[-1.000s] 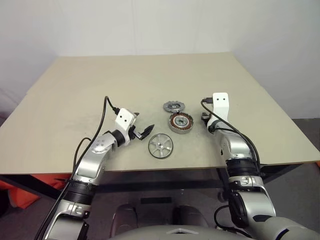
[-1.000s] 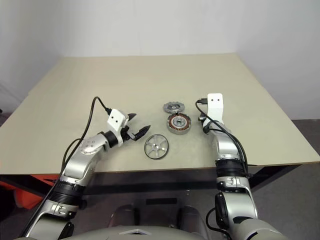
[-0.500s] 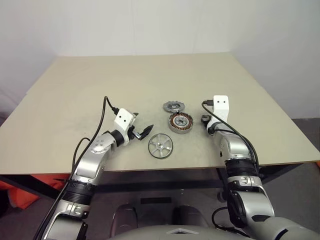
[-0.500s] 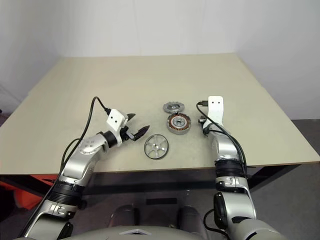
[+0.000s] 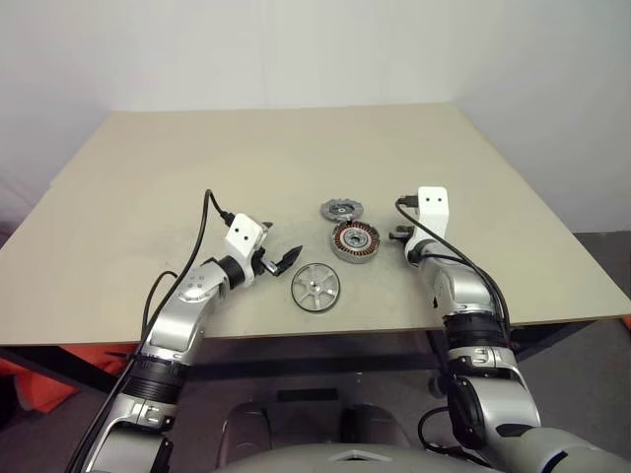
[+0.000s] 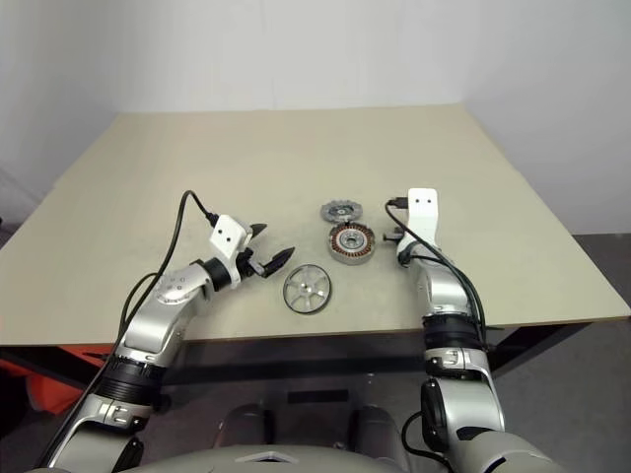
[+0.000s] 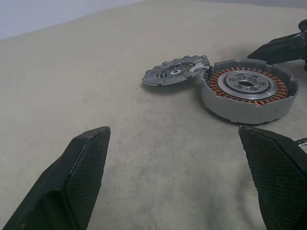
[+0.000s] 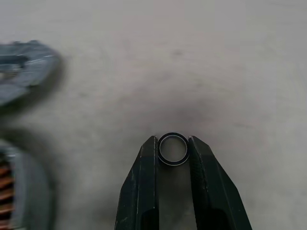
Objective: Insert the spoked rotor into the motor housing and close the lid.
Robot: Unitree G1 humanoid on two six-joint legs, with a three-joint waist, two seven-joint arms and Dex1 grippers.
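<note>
Table [image 5: 148, 177]: motor housing [image 5: 356, 241], lid [image 5: 342, 209] just behind it, spoked rotor [image 5: 316, 287] nearer, all untouched. Left gripper [image 5: 279, 251] kept spread wide, empty. Right gripper [image 8: 172, 158] has narrowed and is clenched on a small ring [image 8: 173, 149]; insertion judged not begun.

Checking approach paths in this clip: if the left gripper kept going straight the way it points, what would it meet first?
Probably the lid: it lies ahead between the open left gripper fingers, with bare table before it. The motor housing sits slightly off that line. Depth is uncertain.
</note>
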